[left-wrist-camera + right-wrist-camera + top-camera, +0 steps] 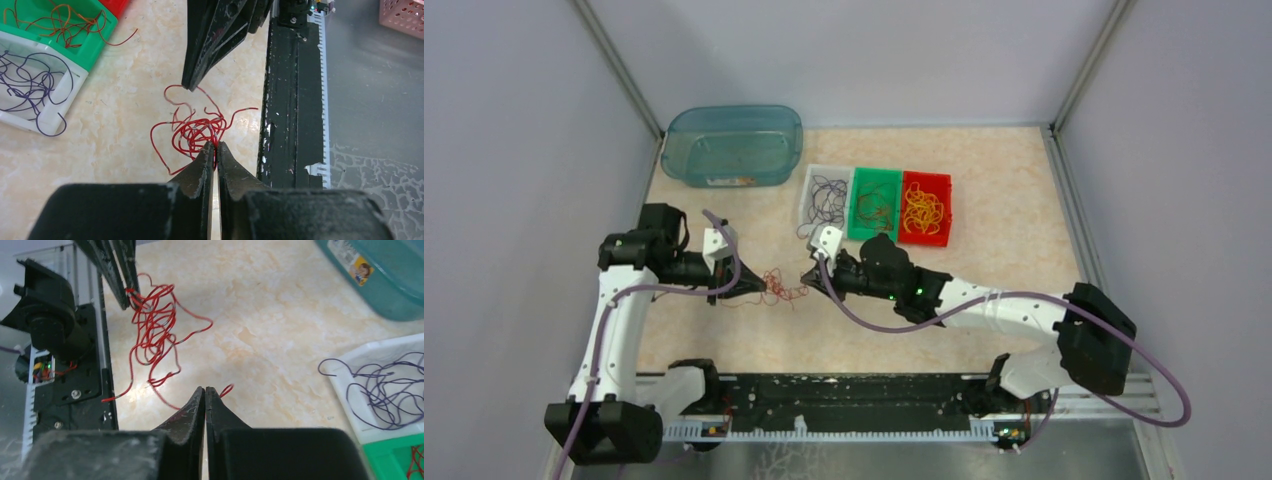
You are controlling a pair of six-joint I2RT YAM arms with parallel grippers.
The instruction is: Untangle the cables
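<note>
A tangle of thin red cables [776, 287] hangs above the marble tabletop between my two grippers. In the left wrist view the tangle [196, 132] sits right at the tips of my left gripper [214, 146], whose jaws are pinched on a red strand. My right gripper [205, 389] is just opening at another red strand, and a short end [226, 390] pokes out beside its tip. The rest of the tangle [152, 335] stretches from there to the left gripper's fingers [120, 275]. From above, the left gripper [742, 288] and the right gripper [809, 276] face each other across the tangle.
Three small trays stand behind: a white tray [810, 178] with dark purple wires, a green tray [860, 176] with dark red ones, a red tray [912, 179] with yellow ones. A teal tub [734, 145] is at the back left. The black base rail [854, 400] runs along the near edge.
</note>
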